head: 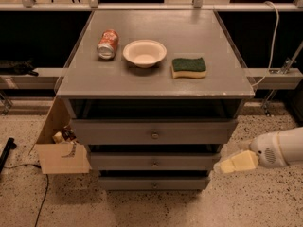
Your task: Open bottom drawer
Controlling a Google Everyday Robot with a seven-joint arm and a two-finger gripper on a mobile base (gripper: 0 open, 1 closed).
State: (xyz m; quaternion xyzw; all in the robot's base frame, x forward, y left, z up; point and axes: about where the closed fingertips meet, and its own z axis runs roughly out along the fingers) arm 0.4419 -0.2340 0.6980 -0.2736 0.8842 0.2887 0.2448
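Hovering off the right side of the cabinet [156, 86], the gripper [225, 166] hung about level with the middle drawer [154, 162] in the camera view, its cream tip aimed in toward the drawer fronts. Whether it was spread or closed could not be told. The bottom drawer [154, 182] sat shut, lowest of three grey fronts and just above the speckled floor [246, 207], its small knob [155, 185] at centre. That knob lay below the gripper and well off toward the frame's left (a diagonal, down and across). The drawer's front ran side to side, so the pull would likely have to come straight out toward the camera, with the gripper first brought round in front of the knob rather than beside the cabinet. On top, away from the work, stood a can [107, 43], a bowl [144, 52] and a sponge [189, 66]. A cardboard box [61, 157] rested on the floor at the cabinet's left.
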